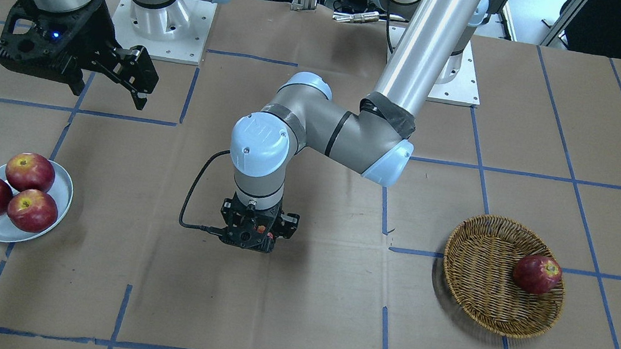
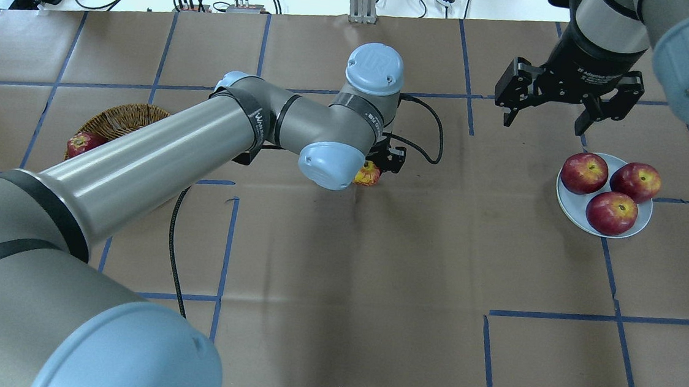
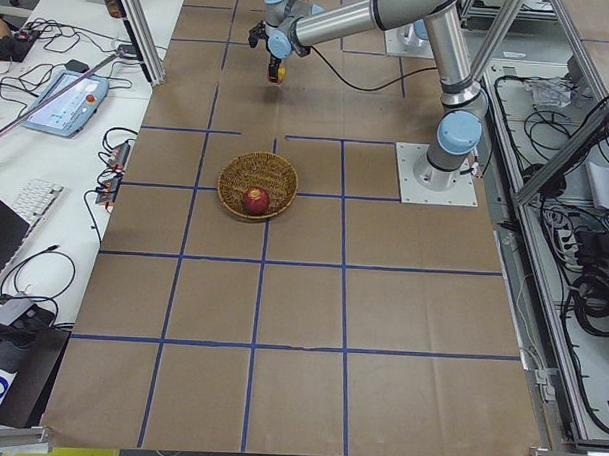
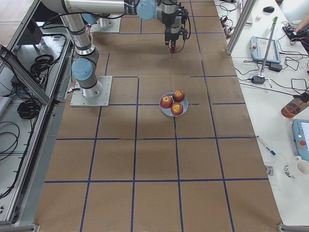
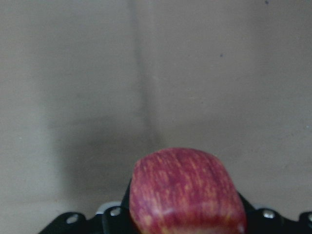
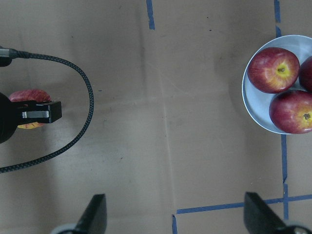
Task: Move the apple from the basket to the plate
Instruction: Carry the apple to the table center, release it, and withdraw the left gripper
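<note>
My left gripper (image 2: 377,170) is shut on the apple (image 2: 367,174), pinkish-red and streaky with yellow, and holds it above the middle of the table. The apple fills the bottom of the left wrist view (image 5: 187,192) and shows in the right wrist view (image 6: 24,95). The wicker basket (image 1: 477,266) lies well to one side of it, and the pale blue-grey plate (image 1: 64,192) to the other. My right gripper (image 2: 547,120) is open and empty, raised just behind the plate (image 2: 567,203).
One dark red apple (image 1: 537,274) lies in the basket. Three dark red apples (image 1: 18,192) crowd the plate. My left arm (image 2: 213,140) stretches past the basket's near side. A black cable (image 1: 192,195) hangs from the left wrist.
</note>
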Controlling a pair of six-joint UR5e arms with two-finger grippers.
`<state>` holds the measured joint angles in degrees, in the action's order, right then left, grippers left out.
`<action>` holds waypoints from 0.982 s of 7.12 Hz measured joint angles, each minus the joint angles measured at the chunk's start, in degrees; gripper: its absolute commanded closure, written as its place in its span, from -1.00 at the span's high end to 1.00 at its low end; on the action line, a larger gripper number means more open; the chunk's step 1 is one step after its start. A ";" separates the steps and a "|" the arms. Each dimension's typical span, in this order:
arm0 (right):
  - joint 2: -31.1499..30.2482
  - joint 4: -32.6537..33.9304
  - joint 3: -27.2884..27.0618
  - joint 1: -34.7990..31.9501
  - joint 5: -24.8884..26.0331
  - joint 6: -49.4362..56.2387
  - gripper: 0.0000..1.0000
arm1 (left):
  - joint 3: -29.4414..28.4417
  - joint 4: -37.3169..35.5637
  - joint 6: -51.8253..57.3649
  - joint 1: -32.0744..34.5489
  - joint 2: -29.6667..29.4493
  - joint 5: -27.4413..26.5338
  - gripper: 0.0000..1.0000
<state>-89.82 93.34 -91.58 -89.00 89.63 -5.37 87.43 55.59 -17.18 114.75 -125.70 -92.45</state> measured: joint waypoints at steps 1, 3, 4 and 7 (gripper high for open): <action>0.00 0.00 0.00 -0.02 0.00 -0.01 1.00 | 0.12 -0.02 0.07 0.19 -0.16 0.02 0.37; 0.00 0.00 0.00 -0.03 -0.04 -0.07 1.00 | 0.23 -0.04 0.19 0.28 -0.02 -0.03 0.91; 0.00 0.00 0.00 -0.03 -0.01 -0.08 1.00 | 0.01 -0.04 0.20 0.31 0.21 -0.07 0.96; -0.08 0.01 0.00 -0.03 0.00 -0.08 1.00 | -1.21 4.21 2.14 -1.24 7.20 0.09 0.97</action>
<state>-89.90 93.34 -91.58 -89.03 89.63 -5.45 86.22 59.80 -15.04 113.50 -118.50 -92.36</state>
